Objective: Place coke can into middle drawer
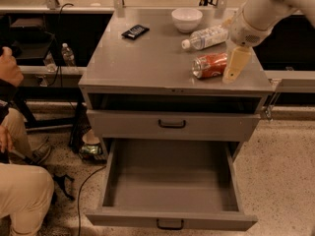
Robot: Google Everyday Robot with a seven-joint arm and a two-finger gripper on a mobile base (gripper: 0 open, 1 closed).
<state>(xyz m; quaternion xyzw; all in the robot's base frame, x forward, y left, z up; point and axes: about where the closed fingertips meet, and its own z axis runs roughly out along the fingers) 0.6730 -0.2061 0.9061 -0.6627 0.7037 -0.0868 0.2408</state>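
Red can (210, 65) lying sideways on worktop (147, 58), my end effector (235, 66) just right of it, aperture fully open. Risk: nudge rolls can toward near edge.

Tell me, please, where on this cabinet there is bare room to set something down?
The cabinet top is bare at its left and front middle, between the black device behind and the coke can to the right. The open middle drawer shows bare floor. The right side is crowded: bowl, water bottle, can, with the claw beside the can.
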